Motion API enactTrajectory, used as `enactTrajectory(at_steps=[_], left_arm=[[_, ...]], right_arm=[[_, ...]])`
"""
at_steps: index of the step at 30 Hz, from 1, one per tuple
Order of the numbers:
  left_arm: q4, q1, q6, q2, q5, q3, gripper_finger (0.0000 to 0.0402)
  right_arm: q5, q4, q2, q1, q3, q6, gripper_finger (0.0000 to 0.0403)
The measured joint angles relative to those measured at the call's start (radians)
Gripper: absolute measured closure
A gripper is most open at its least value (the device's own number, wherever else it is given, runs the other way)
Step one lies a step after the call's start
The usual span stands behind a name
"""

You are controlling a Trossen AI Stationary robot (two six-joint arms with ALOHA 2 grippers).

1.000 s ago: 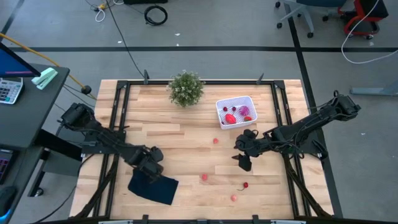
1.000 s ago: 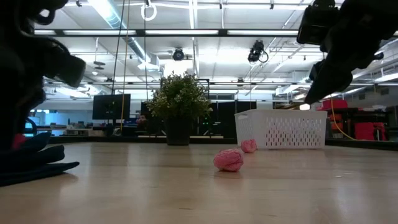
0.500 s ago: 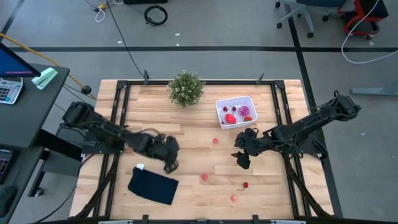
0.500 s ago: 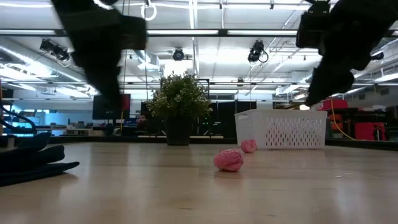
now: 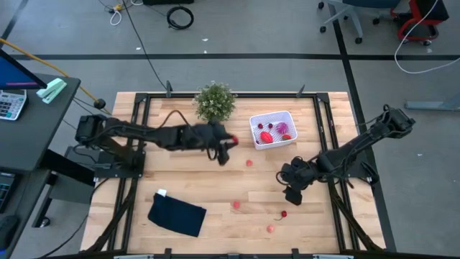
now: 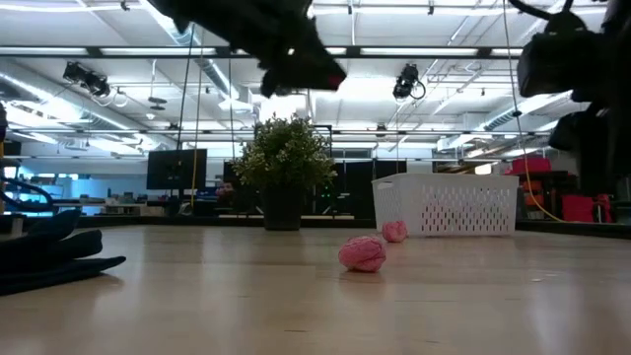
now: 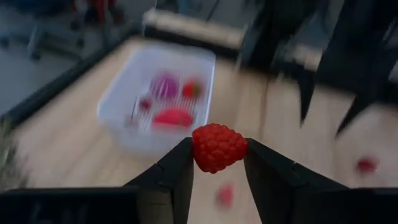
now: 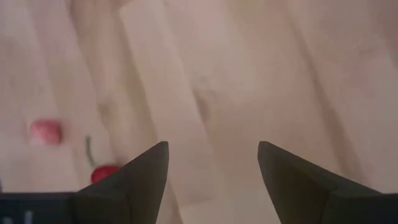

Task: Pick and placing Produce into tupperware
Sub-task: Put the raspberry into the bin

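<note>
On the wooden table, the white basket sits toward one o'clock, holding red and purple produce. The left gripper hangs just at the basket's nine o'clock side, its fingers pinching a red raspberry. The right gripper hovers toward four o'clock, jaws spread wide and empty, a cherry lying near it on the wood.

The potted plant stands just left of the white basket, crowding an approach from the far left. The basket's near side looks open, with one pink fruit on the wood there. The right gripper hangs near three scattered fruits; the folded cloth fills the near-left.
</note>
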Motion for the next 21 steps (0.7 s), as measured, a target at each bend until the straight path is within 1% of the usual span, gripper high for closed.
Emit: enactTrajectory(at_steps=[3, 5, 6, 9, 13, 17, 21], left_arm=[[0.145, 0.061, -0.001, 0.025, 0.073, 0.002, 0.0255], [0.214, 0.088, -0.001, 0.066, 0.089, 0.015, 0.0256], [0.218, 0.098, -0.001, 0.090, 0.093, 0.032, 0.0258], [0.215, 0.118, 0.006, 0.189, 0.098, 0.120, 0.0264], [0.187, 0.125, 0.079, 0.342, 0.108, 0.281, 0.0265], [0.103, 0.125, 0.097, 0.488, 0.151, 0.450, 0.0254], [0.029, 0.124, 0.104, 0.616, 0.154, 0.605, 0.0251]], right_arm=[[-0.031, 0.000, 0.000, 0.014, 0.000, -0.028, 0.0147], [-0.037, -0.003, 0.000, 0.019, 0.000, -0.051, 0.0147], [-0.040, -0.004, 0.000, 0.018, 0.000, -0.065, 0.0147], [-0.039, -0.007, 0.000, 0.017, 0.000, -0.094, 0.0147], [-0.047, -0.010, -0.006, 0.016, 0.000, -0.126, 0.0147], [-0.051, -0.021, -0.019, 0.016, 0.000, -0.141, 0.0147], [-0.051, -0.023, -0.023, 0.016, 0.000, -0.142, 0.0147]])
